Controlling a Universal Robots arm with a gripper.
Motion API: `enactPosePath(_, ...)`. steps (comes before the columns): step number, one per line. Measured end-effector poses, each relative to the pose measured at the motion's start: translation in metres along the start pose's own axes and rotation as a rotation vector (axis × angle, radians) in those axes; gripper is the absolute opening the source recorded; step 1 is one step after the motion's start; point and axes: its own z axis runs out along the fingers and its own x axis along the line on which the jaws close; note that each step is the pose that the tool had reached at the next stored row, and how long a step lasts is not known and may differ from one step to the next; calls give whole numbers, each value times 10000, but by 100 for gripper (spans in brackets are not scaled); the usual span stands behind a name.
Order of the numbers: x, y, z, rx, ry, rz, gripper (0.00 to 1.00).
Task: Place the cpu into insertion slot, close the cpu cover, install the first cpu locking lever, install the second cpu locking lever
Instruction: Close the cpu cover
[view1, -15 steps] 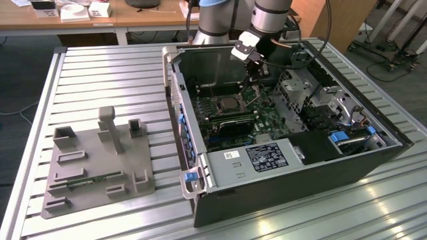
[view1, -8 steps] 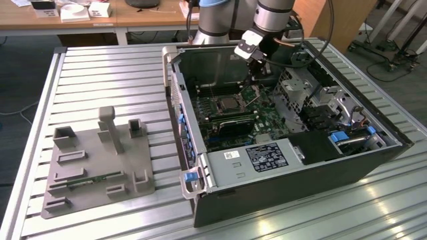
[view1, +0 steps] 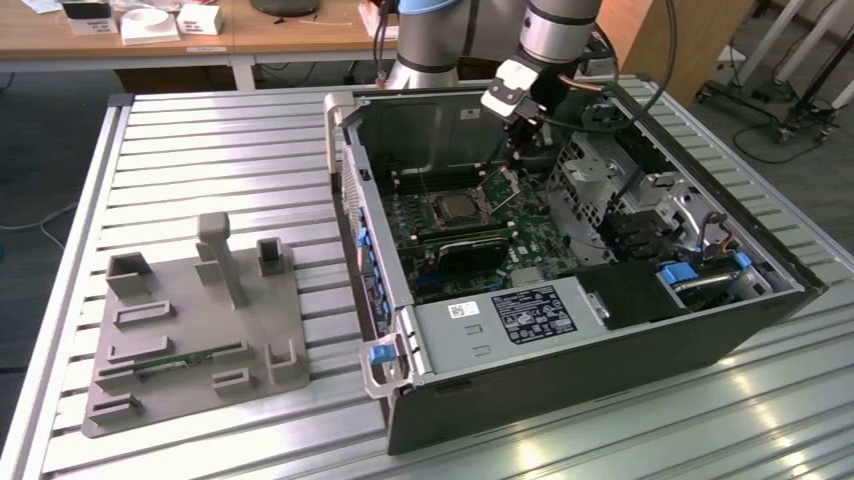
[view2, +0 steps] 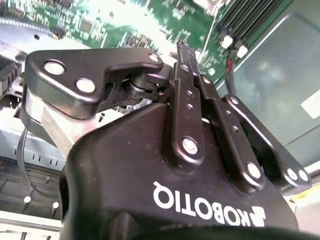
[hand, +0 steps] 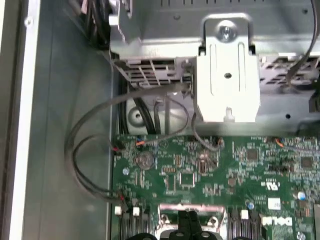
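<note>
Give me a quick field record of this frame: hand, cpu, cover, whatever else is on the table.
hand: down inside the open computer case, close above the cpu cover
cpu: silvery square, appears to lie in the insertion slot
cpu cover: looks tilted up beside the slot, not closed over the chip
grey fixture tray: on the slatted table, to the exterior view's left of the case
</note>
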Motion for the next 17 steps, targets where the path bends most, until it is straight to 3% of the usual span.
enactPosePath(9, 23, 209, 21, -1, 5, 0, 11)
enactPosePath(17, 26, 248, 147, 12, -1, 3, 11)
